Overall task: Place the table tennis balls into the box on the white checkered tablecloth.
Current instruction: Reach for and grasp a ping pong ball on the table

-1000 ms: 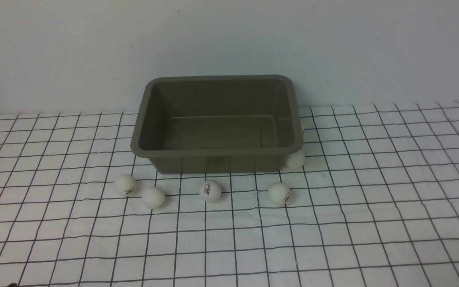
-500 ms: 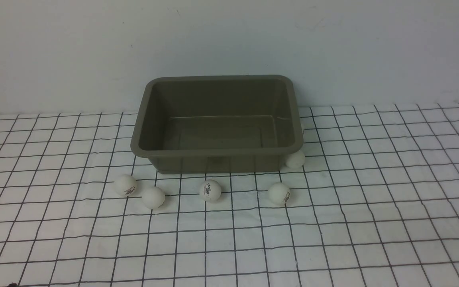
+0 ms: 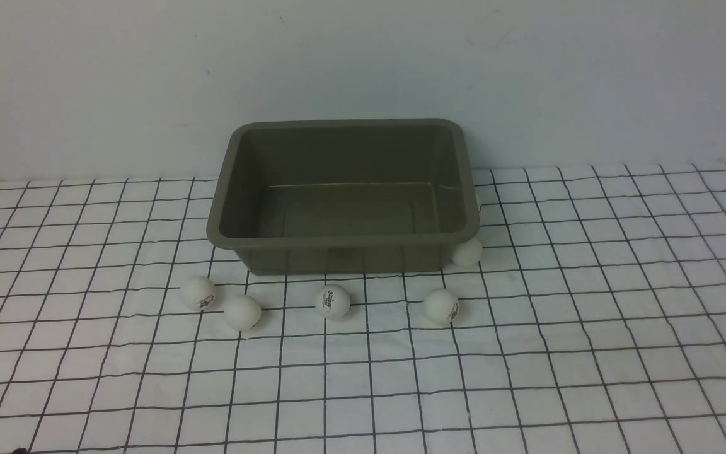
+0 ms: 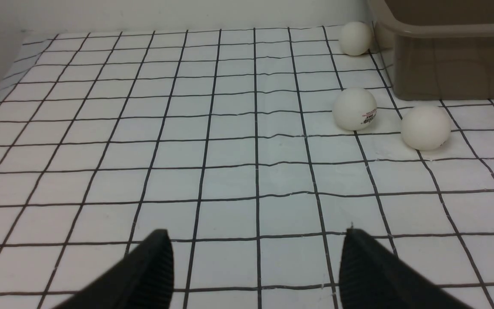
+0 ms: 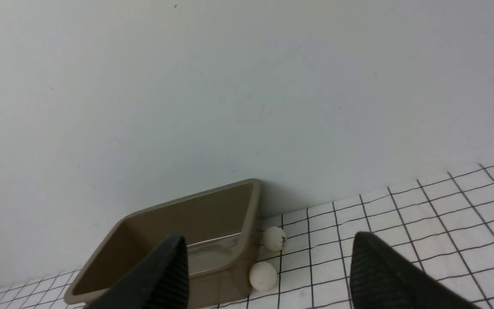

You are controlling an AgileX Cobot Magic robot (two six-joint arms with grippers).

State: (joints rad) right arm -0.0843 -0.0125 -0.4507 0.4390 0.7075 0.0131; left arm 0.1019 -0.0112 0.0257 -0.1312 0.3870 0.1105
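The olive-grey box (image 3: pixel 344 239) stands empty at the back middle of the white checkered tablecloth (image 3: pixel 527 353). Several table tennis balls lie on the cloth before it: one (image 3: pixel 198 293), a second (image 3: pixel 242 313), a third with a dark logo (image 3: pixel 333 301), another (image 3: pixel 442 306), and one against the box's front right corner (image 3: pixel 466 251). Neither gripper shows in the front view. The left gripper (image 4: pixel 255 231) is open over bare cloth, well short of the nearest balls (image 4: pixel 354 109) (image 4: pixel 425 128). The right gripper (image 5: pixel 268 236) is open and raised, facing the box (image 5: pixel 195 223) and two balls (image 5: pixel 275 238) (image 5: pixel 263 276).
A plain pale wall (image 3: pixel 363 63) rises right behind the box. In the left wrist view another ball (image 4: pixel 355 38) lies by the box's side near its corner. The cloth spreads wide to either side of the box and toward the front.
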